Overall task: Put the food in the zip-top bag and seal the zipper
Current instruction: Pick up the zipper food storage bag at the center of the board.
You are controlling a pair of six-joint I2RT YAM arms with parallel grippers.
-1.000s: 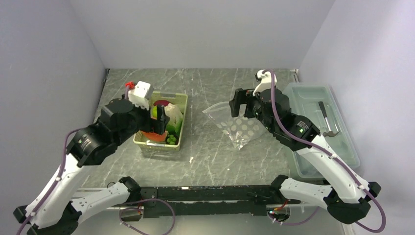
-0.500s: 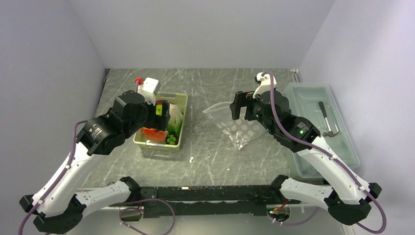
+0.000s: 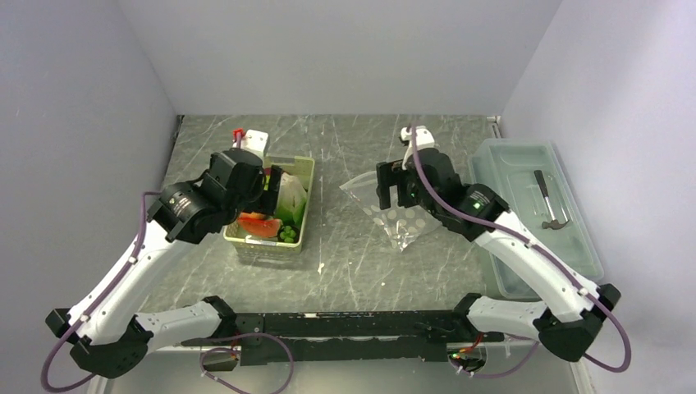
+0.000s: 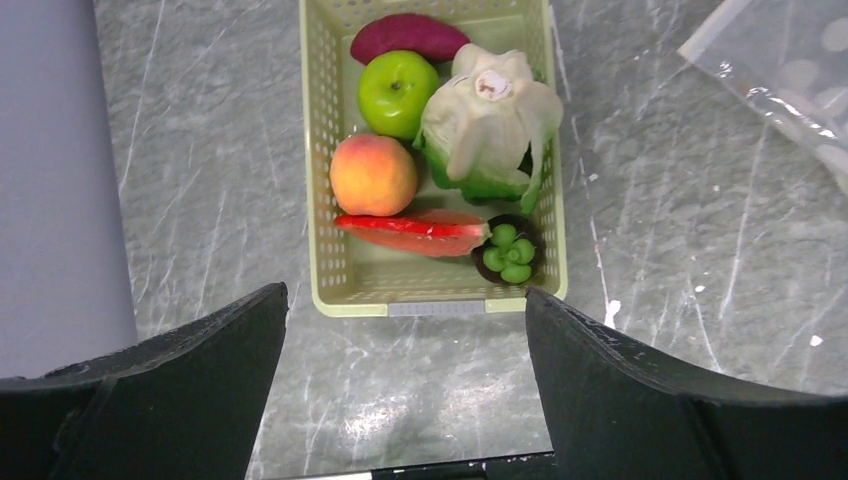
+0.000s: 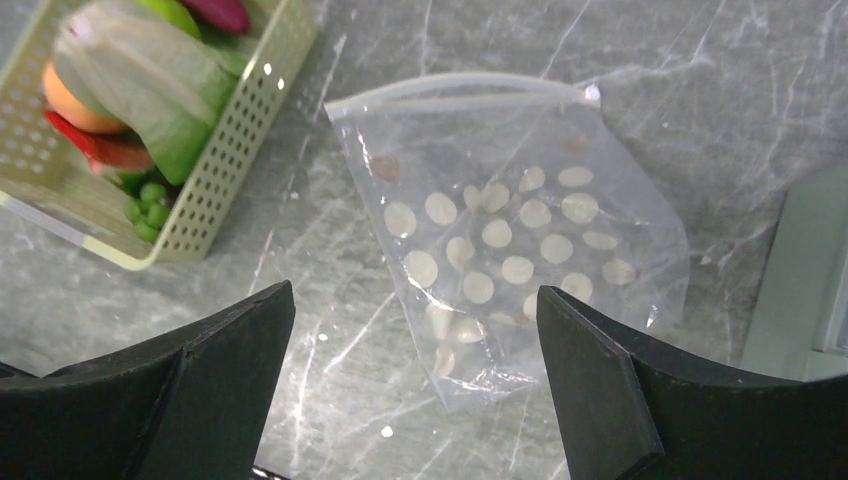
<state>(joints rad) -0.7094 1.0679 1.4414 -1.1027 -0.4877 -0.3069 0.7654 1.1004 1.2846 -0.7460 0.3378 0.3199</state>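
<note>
The food lies in a yellow-green basket (image 4: 435,305): an orange-red ball (image 4: 372,175), a leafy lettuce (image 4: 487,125), a green round fruit (image 4: 397,80), a red strip (image 4: 415,230), a dark mangosteen with a green cap (image 4: 508,253) and a purple piece (image 4: 408,37). My left gripper (image 4: 405,400) is open and empty, above the basket's near end (image 3: 267,249). The clear dotted zip-top bag (image 5: 520,240) lies flat on the table, its whitish zipper (image 5: 460,95) along the far edge. My right gripper (image 5: 415,390) is open and empty above the bag (image 3: 402,217), not touching it.
A clear lidded plastic box (image 3: 525,246) stands at the right edge with a black tool (image 3: 548,201) inside. The basket's corner shows in the right wrist view (image 5: 225,165). Grey walls close in the left, back and right sides.
My left gripper has moved down a little over the basket, still empty. My right gripper has moved down over the bag. The bag and the basket have not moved.
</note>
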